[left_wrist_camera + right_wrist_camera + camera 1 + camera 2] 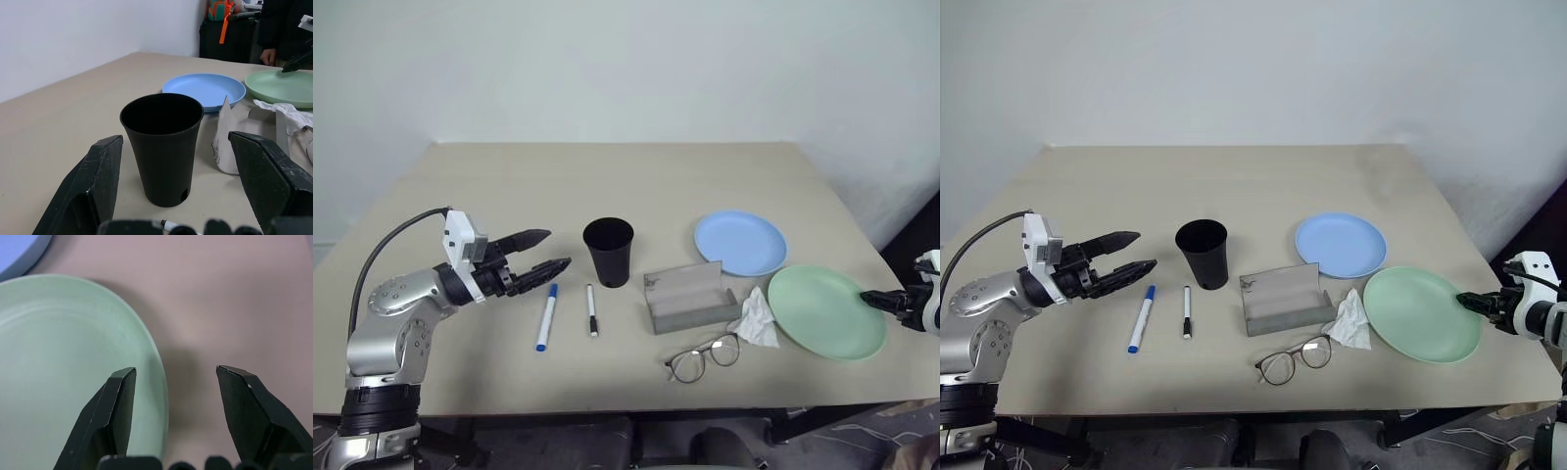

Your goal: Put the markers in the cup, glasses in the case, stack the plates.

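Nothing has yet been put where the task wants it, as judged from how the things lie on the tabletop. Nearest the front edge, the glasses are seen lying open, just in front of the grey case, whose lid stands raised. A crumpled tissue is set between the case and the green plate, touching the plate's left rim or nearly so. Left of the case, the blue-capped marker and the black-capped marker are laid side by side, apart from each other, just in front of the upright black cup. Farther back, the blue plate is placed beside the green one, their rims close.

The left gripper is held level above the tabletop, left of the cup and just behind the blue-capped marker, its fingers spread wide and holding nothing. The right gripper is poised at the right rim of the green plate, its fingers parted with the rim between them, not yet closed on it.

Stacking the plates appears to be the step in hand. A closing pinch on the green rim would be called for next, then a lift and a carry left and back onto the blue plate.
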Controlling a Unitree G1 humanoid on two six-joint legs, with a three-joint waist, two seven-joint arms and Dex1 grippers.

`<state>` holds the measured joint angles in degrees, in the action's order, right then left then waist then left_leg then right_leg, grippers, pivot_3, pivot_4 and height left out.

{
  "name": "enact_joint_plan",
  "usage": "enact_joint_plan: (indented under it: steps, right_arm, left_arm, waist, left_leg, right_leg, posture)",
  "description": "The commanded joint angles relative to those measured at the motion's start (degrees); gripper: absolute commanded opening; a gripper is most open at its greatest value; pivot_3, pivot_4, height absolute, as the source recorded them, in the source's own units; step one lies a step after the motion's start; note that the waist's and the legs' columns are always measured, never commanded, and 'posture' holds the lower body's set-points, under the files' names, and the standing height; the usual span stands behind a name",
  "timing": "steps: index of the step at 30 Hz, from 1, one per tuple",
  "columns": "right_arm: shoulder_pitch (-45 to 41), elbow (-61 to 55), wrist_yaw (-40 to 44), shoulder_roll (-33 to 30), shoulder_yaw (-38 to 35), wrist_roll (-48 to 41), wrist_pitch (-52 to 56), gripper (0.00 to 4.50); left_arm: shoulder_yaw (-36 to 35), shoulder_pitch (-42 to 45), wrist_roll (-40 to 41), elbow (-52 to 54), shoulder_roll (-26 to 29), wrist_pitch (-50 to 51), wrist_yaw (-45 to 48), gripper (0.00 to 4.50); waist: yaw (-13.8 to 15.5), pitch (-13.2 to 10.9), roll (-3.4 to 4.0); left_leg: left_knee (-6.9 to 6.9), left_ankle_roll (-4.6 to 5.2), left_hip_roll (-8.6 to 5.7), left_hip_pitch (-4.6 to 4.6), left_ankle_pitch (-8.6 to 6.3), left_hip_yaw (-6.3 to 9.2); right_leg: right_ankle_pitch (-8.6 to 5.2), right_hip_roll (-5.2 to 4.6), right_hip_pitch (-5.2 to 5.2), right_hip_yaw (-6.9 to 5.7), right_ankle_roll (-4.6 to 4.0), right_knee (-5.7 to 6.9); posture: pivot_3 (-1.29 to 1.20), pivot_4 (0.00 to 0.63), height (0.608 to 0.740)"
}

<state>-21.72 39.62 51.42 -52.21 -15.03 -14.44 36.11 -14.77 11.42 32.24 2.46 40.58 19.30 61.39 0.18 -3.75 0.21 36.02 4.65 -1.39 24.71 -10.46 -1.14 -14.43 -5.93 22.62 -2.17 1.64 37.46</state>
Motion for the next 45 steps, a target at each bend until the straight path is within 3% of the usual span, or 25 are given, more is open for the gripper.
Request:
enact_joint_plan:
  steps: [1, 3, 5, 7, 11, 13, 29, 36, 45]
  right_arm:
    - [-0.4, -0.7, 0.2, 0.0, -0.4, -0.5, -0.9, 2.83]
    - [-0.3, -0.9, 0.5, 0.2, -0.3, -0.7, -0.9, 2.83]
    - [-0.1, -1.5, 0.7, 0.5, -0.2, -1.0, -0.7, 2.44]
    - [0.0, -1.8, 0.7, 0.7, -0.2, -1.0, -0.6, 1.92]
    - [-0.2, -1.8, 0.5, 1.1, -0.8, -1.3, -0.7, 0.45]
    - [-0.9, -1.4, -0.1, 1.2, -1.4, -1.6, -0.4, 0.03]
    - [-12.1, 7.5, 1.6, -3.3, -10.8, -10.3, 8.4, 0.03]
    - [-12.3, 7.4, 5.1, -5.7, -9.5, -9.7, 7.8, 0.03]
    - [-18.6, 8.1, -5.0, 0.1, -10.3, -10.0, 10.2, 0.03]
  left_arm:
    - [-1.2, 0.2, 0.0, 1.6, 1.1, -0.9, -0.3, 3.65]
    - [-1.1, 0.4, -0.6, 1.3, 1.2, -1.0, -0.6, 3.65]
    - [-1.0, 0.4, -0.9, 1.0, 1.2, -1.1, -0.8, 3.65]
    - [-1.0, 0.4, -1.0, 1.0, 1.3, -1.2, -0.9, 3.65]
    - [-1.1, 0.5, -1.2, 0.9, 1.3, -1.1, -1.2, 3.65]
    - [-1.0, 0.5, -1.2, 0.9, 1.3, -1.0, -1.3, 3.65]
    - [-0.9, 0.4, -1.2, 1.1, 0.6, -0.9, -1.7, 3.65]
    - [-0.8, 1.0, -1.6, 0.7, 0.7, -1.2, -1.8, 3.65]
    - [-0.3, 1.7, -2.2, -0.6, 0.6, -1.8, -1.7, 3.65]
  waist:
    - [0.0, 0.0, 0.00]
    - [0.0, 0.0, 0.01]
    - [0.0, 0.0, 0.01]
    - [0.0, 0.0, 0.00]
    - [0.0, 0.0, 0.01]
    - [0.0, 0.0, -0.03]
    - [0.0, 0.0, 0.22]
    - [0.0, 0.0, 0.22]
    - [-0.3, 0.0, 0.25]
  left_leg:
    - [0.00, 0.00, 0.00, 0.00, 0.00, 0.00]
    - [0.00, 0.00, 0.00, 0.00, 0.00, 0.00]
    - [0.00, 0.00, 0.00, 0.00, 0.00, 0.00]
    - [0.00, 0.00, 0.00, 0.00, 0.00, 0.00]
    - [0.00, 0.00, 0.00, 0.00, 0.00, -0.01]
    - [0.00, 0.00, 0.00, -0.02, 0.00, 0.00]
    - [-0.04, 0.00, 0.05, -0.03, 0.00, -0.06]
    - [-0.13, 0.02, 0.05, -0.02, -0.02, -0.05]
    - [-0.18, 0.08, 0.05, -0.01, -0.06, -0.06]
  right_leg:
    - [0.00, 0.00, 0.00, -0.01, 0.00, 0.00]
    - [0.00, 0.01, 0.01, -0.01, 0.00, 0.00]
    - [0.00, 0.01, 0.01, -0.01, 0.00, 0.00]
    - [0.00, 0.01, 0.01, -0.01, 0.01, -0.01]
    - [0.00, 0.01, 0.01, -0.01, 0.01, -0.01]
    - [0.00, 0.01, -0.01, -0.02, 0.01, 0.00]
    - [0.13, 0.00, 0.14, -0.02, 0.12, -0.05]
    - [0.25, 0.02, 0.09, -0.02, -0.03, -0.38]
    - [0.32, 0.02, 0.11, 0.01, 0.02, -0.51]
  posture:
    - [0.00, 0.000, 0.736]
    - [0.00, 0.000, 0.736]
    - [0.00, 0.000, 0.736]
    - [0.00, 0.000, 0.736]
    - [0.00, 0.000, 0.736]
    - [0.00, 0.000, 0.736]
    - [0.00, 0.000, 0.736]
    - [0.00, 0.000, 0.736]
    - [0.00, 0.000, 0.736]
